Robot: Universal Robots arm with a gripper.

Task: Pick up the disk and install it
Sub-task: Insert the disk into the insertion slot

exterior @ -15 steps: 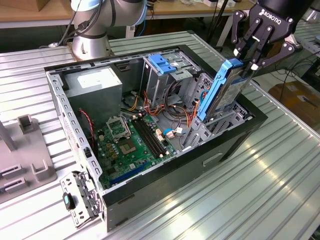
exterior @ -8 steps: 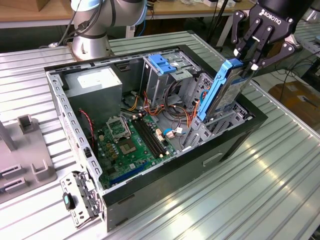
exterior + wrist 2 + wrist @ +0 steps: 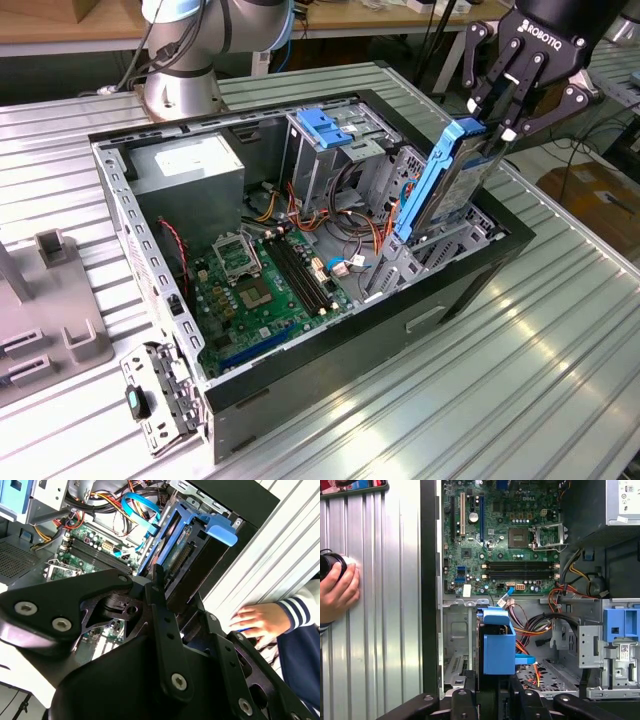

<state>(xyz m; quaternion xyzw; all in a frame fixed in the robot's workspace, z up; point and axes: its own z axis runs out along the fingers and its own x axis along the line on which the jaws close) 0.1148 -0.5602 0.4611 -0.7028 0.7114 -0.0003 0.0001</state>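
Black gripper (image 3: 492, 692) linkage sits closest to the lens in both wrist views, its fingers (image 3: 470, 692) drawn in against the two faces of the disk (image 3: 497, 647). In the first wrist view the disk is seen edge-on, with its blue rail frame rising between them. In the second wrist view the gripper (image 3: 170, 592) has the same clamped hold, and the disk (image 3: 220, 530) points down into the open computer case (image 3: 250, 497), its blue frame and tab at the far end. High on the exterior view's right, the gripper (image 3: 500, 125) pinches the upper end of the disk (image 3: 445, 185). The disk stands on edge and leans, with its top above the rim of the case (image 3: 470, 290). Its lower end is down among the grey metal bays in the case corner nearest the exterior view's right, and I cannot tell whether it is seated there. The case lies on its side on a ribbed metal table (image 3: 520, 400), with the green motherboard (image 3: 260, 290) in the middle of the frame and the grey power-supply box (image 3: 190, 165) toward the upper left. A separate blue bracket (image 3: 325, 125) sits on top of a drive cage near the upper centre, and orange and red cables run between it and the disk. The arm's silver base (image 3: 180, 90) stands behind the case at the upper left, and grey fixtures (image 3: 50, 300) sit at the left edge. A person's hand (image 3: 257, 620) rests on the table outside the case wall, with a navy-and-white striped sleeve (image 3: 300, 605) behind it. In the first wrist view that hand (image 3: 337, 587) lies against a dark round object.
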